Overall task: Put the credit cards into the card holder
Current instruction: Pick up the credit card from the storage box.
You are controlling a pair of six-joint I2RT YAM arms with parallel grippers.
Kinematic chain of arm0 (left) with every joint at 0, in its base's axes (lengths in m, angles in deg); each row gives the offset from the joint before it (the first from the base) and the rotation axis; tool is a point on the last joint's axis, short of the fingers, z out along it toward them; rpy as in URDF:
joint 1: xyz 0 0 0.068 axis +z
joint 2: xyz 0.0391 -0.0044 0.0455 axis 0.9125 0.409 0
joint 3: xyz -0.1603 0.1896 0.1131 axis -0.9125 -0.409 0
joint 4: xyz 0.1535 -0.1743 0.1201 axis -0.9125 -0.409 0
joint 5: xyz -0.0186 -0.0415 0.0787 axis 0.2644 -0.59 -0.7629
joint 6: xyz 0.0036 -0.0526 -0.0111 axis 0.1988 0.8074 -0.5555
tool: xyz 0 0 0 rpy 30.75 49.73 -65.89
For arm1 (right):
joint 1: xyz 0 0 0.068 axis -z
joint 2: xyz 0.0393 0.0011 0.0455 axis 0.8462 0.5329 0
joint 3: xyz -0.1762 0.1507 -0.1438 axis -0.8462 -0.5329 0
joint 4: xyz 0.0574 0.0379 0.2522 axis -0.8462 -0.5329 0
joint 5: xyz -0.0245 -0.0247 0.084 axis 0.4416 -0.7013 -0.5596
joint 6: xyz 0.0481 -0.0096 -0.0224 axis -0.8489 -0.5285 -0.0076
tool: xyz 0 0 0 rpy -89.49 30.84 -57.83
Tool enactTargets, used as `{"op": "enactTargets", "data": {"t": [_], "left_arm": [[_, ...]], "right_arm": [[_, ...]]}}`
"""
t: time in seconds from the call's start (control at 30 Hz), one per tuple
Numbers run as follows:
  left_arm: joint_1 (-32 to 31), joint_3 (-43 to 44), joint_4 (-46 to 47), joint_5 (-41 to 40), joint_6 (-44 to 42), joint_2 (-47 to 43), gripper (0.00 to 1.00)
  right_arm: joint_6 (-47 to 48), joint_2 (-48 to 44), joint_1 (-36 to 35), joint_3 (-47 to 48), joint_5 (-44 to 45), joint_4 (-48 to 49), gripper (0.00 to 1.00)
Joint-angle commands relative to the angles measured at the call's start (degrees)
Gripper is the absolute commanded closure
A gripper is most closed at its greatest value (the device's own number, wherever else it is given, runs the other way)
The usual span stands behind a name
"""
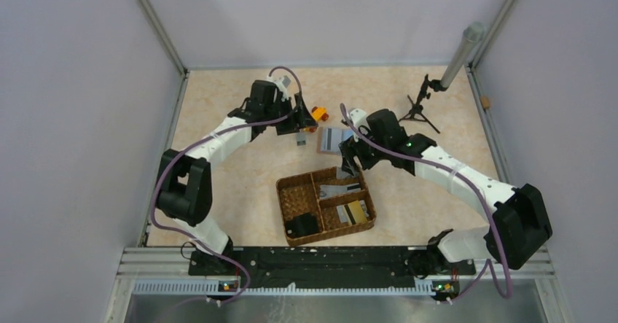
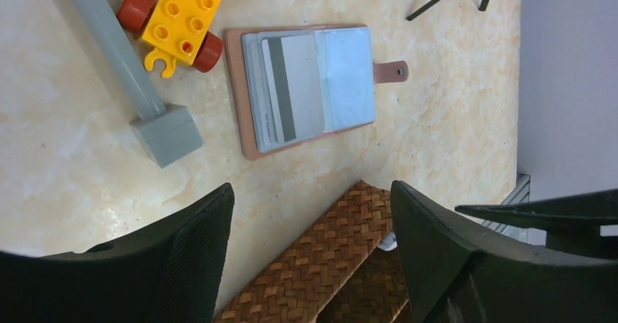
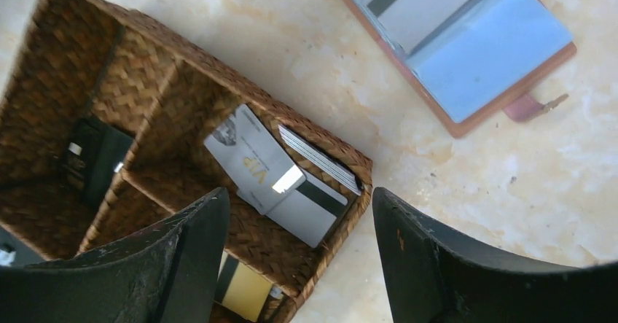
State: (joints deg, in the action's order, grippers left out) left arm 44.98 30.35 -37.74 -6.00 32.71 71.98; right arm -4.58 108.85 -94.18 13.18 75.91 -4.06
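The card holder (image 2: 350, 75) lies open on the table, blue pockets up, with a grey black-striped card (image 2: 291, 90) lying in its left half. It also shows in the top view (image 1: 331, 139) and in the right wrist view (image 3: 488, 46). More credit cards lie in the woven basket: silver ones (image 3: 255, 162), an edge-up stack (image 3: 321, 159) and a gold one (image 3: 244, 290). My left gripper (image 2: 313, 213) (image 1: 300, 124) hovers open and empty to the left of the holder. My right gripper (image 3: 299, 213) (image 1: 350, 162) is open and empty above the basket's card compartment.
The woven compartment basket (image 1: 291, 184) (image 3: 182, 52) also holds a black blocky object (image 3: 98, 159). A yellow toy car (image 2: 186, 13) and a grey hammer-like tool (image 2: 124, 68) lie left of the holder. A small black tripod (image 1: 419, 108) stands at the back right.
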Motion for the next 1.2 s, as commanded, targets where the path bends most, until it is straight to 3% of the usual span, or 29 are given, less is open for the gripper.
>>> {"op": "enactTargets", "data": {"t": [0.0, 0.6, 0.8, 1.17], "left_arm": [[0.5, -2.8, 0.0, 1.9, -0.9, -5.2, 0.21], [2.2, -5.0, -0.7, 3.2, -0.6, -8.6, 0.2], [2.8, -5.5, -0.7, 3.5, -0.4, -8.9, 0.2], [3.4, -6.3, 0.5, 5.1, 0.4, -8.4, 0.2]], "right_arm": [[5.9, -1.0, -3.3, -0.1, 6.9, -2.4, 0.29], [12.4, 10.6, -12.3, 1.3, 28.6, 0.6, 0.32], [13.1, 11.8, -13.3, 2.3, 36.8, 2.1, 0.39], [13.4, 7.6, -13.4, 1.8, 36.6, 4.1, 0.58]]}}
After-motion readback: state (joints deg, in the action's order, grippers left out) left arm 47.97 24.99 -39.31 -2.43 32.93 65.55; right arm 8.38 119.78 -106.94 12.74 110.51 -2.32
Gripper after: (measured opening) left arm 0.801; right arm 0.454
